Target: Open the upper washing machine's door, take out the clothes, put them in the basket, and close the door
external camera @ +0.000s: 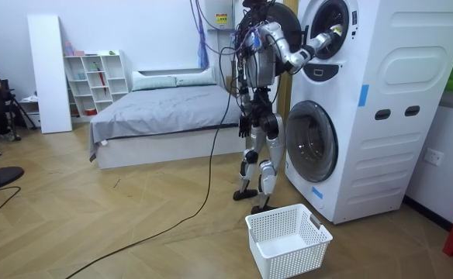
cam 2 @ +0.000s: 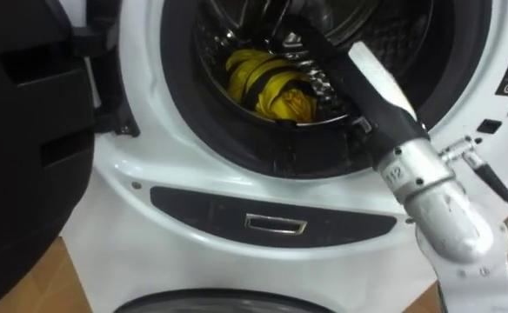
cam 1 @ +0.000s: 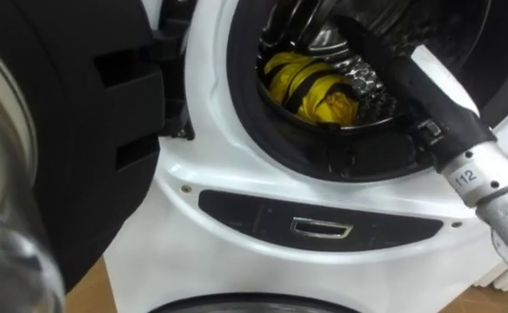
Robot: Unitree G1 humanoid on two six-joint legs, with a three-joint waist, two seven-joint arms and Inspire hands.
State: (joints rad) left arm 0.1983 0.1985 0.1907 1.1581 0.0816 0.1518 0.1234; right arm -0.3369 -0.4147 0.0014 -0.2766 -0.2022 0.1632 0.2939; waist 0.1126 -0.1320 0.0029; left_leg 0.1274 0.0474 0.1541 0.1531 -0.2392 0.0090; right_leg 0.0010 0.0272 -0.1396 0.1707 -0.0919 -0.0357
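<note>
Robot standing at a stacked white washer (external camera: 389, 163), at the room view's right, facing the upper drum (cam 1: 371, 87), with its right arm raised and reaching through the round opening. Door (cam 1: 63, 104) of the upper unit swung open to the robot's left, its dark inner face turned toward the camera. Yellow cloth (cam 1: 324, 103) lying bunched at the bottom of the drum, just behind the front lip, crossed by dark bands. Right hand (cam 1: 411, 78) inside the drum, just beside and above the cloth on its right; whether the fingers are spread, curled or grasping the cloth cannot be told, since their tips merge with the dark interior. Below the opening, a dark curved panel (cam 1: 237, 213) bearing a small metal-rimmed handle (cam 1: 321, 228). Left hand (external camera: 246, 122) hanging low beside the hip in the room view; its fingers cannot be told. White basket (external camera: 277, 252) on the wooden floor, near the robot's feet and in front of the lower unit. Bed (external camera: 164, 108) behind the robot.
</note>
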